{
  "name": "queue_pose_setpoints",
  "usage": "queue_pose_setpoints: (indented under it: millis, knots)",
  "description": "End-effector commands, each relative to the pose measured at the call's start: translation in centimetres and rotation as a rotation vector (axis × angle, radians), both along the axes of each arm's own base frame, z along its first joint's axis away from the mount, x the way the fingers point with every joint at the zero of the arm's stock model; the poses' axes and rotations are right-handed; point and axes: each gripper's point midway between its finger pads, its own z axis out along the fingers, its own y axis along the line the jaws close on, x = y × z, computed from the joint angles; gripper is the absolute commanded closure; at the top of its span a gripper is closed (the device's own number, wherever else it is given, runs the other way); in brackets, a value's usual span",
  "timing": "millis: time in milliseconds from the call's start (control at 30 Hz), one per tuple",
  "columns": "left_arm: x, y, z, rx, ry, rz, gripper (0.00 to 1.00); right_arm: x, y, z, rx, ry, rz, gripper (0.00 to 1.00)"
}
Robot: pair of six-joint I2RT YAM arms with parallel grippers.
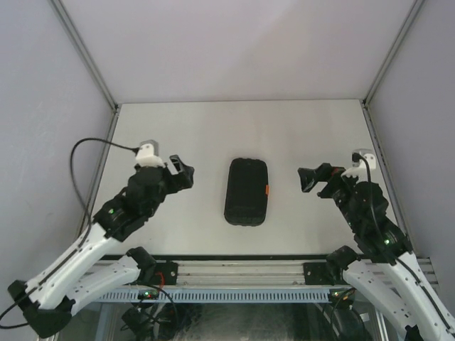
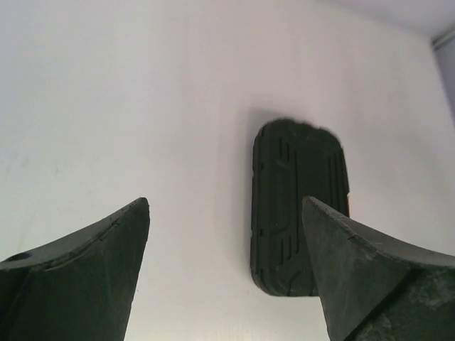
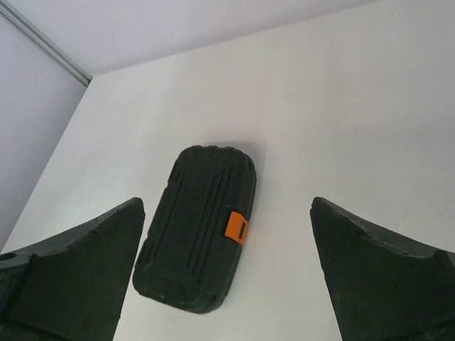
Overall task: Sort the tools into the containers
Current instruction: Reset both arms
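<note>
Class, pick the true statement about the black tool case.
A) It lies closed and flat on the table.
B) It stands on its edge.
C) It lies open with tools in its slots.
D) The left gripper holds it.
A: the tool case lies flat with its lid shut.

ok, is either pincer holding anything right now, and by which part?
Nothing is held. The left pincer and right pincer both stand open and empty, either side of the closed black case.
</note>
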Motion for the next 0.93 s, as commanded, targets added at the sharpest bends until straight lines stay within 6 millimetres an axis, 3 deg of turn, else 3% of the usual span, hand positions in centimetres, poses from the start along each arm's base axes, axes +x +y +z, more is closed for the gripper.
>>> queue_pose_setpoints:
  millis: [0,167,467,900]
  knots:
    - [-1.4,4.3,1.8,-0.016,-0.129,0.112,0.07,-1.6,-1.9,-0.9,-0.025,0.011,-0.045,0.00]
    - [-3.4,6.9,1.9,-0.119,-0.206,0.174,0.00,-2.8,-3.4,-1.8,0.026,-0.023,-0.104,0.00]
    - [-4.8,10.5,-1.4,-0.111,-0.143,0.341,0.00,-3.7,-4.2,-3.2,0.088,-0.072,-0.130,0.00]
    - [-4.8,11.5,-2.9,-0.105,-0.140,0.411,0.00,-4.0,-3.9,-3.6,0.090,-0.082,-0.104,0.00]
